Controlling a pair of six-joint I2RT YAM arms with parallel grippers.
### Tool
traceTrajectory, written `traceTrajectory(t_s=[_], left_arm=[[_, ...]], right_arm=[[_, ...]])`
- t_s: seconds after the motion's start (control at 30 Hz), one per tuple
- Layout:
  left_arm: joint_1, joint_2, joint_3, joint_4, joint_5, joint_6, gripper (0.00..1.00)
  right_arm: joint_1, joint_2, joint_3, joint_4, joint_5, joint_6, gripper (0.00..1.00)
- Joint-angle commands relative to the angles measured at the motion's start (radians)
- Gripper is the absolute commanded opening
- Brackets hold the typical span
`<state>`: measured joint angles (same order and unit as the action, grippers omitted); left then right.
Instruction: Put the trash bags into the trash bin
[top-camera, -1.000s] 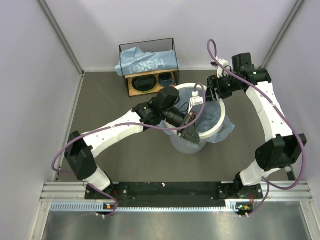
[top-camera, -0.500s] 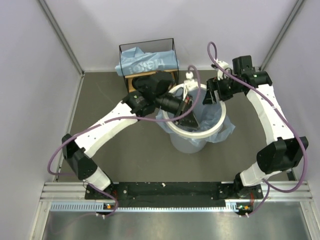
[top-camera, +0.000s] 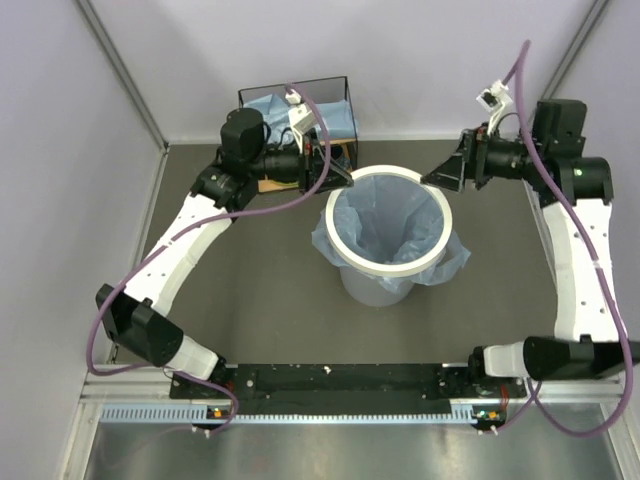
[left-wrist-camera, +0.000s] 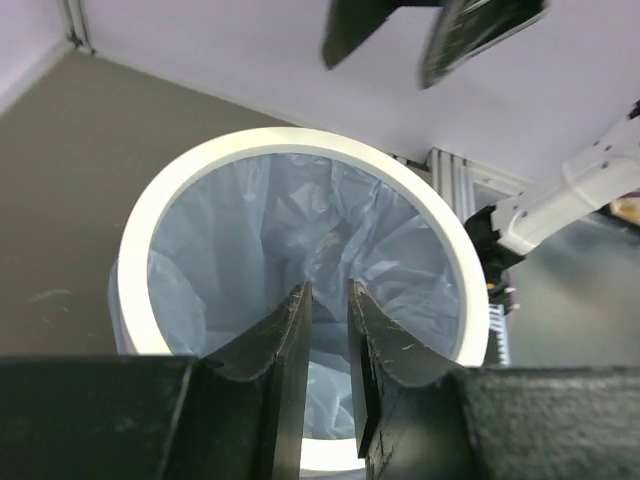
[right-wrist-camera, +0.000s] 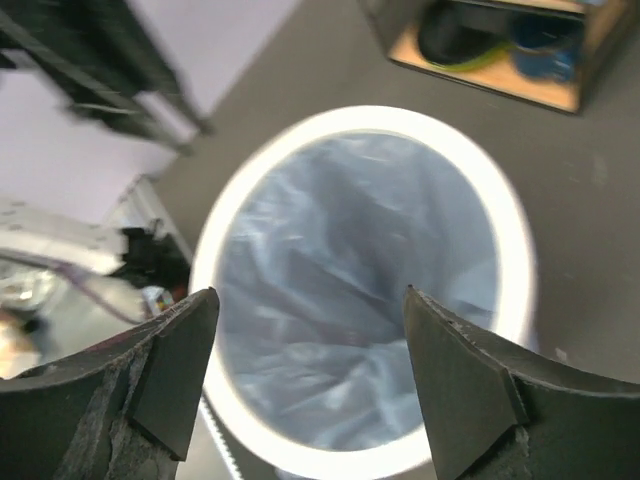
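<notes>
The trash bin (top-camera: 342, 252), a pale bucket with a thick white ring rim, stands mid-floor. A light-blue trash bag (top-camera: 388, 228) lines it and its edge spills out under the ring at the right. Another blue trash bag (top-camera: 338, 118) lies on top of the shelf. My left gripper (top-camera: 340, 172) hovers outside the far-left rim, open by a narrow gap with nothing between its fingers; its wrist view looks down into the bag (left-wrist-camera: 230, 230) past the gripper (left-wrist-camera: 326, 290). My right gripper (top-camera: 432, 180) hangs open wide beyond the far-right rim, over the bin (right-wrist-camera: 515, 260) in its own view (right-wrist-camera: 310, 295).
A black-wire shelf (top-camera: 262, 89) stands at the back wall, with a dark bowl (right-wrist-camera: 450, 40) and a blue cup (right-wrist-camera: 545, 35) on its wooden board. Pale walls close in the left, right and back. The arm bases sit on the rail at the near edge.
Both grippers have drawn up and back from the bin's mouth, the left toward the shelf, the right to the far right. Both have opened wider.
</notes>
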<state>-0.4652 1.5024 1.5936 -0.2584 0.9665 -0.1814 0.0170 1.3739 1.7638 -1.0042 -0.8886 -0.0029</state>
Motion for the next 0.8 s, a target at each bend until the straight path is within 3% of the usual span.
traceTrajectory(t_s=[0.0, 0.13, 0.23, 0.33, 0.43, 0.53, 0.67, 0.77], left_arm=[[-0.001, -0.08, -0.143, 0.392, 0.018, 0.091, 0.25], [-0.001, -0.099, -0.271, 0.673, 0.04, 0.034, 0.22], [-0.001, -0.071, -0.367, 0.798, 0.093, -0.051, 0.18], [-0.003, -0.061, -0.483, 0.841, 0.083, -0.03, 0.14], [0.005, -0.041, -0.592, 0.82, 0.08, 0.002, 0.12], [0.007, -0.027, -0.612, 0.679, 0.086, 0.1, 0.09], [0.01, -0.054, -0.595, 0.621, 0.104, 0.117, 0.09], [0.008, -0.062, -0.486, 0.601, 0.1, 0.076, 0.09]], right_arm=[[0.005, -0.09, -0.071, 0.101, -0.265, 0.138, 0.73], [0.005, -0.117, -0.15, 0.116, -0.357, 0.228, 0.59], [0.005, -0.139, -0.248, 0.119, -0.383, 0.251, 0.56], [0.001, -0.145, -0.404, 0.113, -0.339, 0.183, 0.52], [0.003, -0.115, -0.545, 0.11, -0.273, 0.092, 0.47], [0.001, -0.096, -0.59, 0.092, -0.236, 0.04, 0.45], [0.003, -0.081, -0.5, 0.067, -0.243, 0.03, 0.45], [0.011, -0.085, -0.384, 0.061, -0.28, 0.055, 0.45]])
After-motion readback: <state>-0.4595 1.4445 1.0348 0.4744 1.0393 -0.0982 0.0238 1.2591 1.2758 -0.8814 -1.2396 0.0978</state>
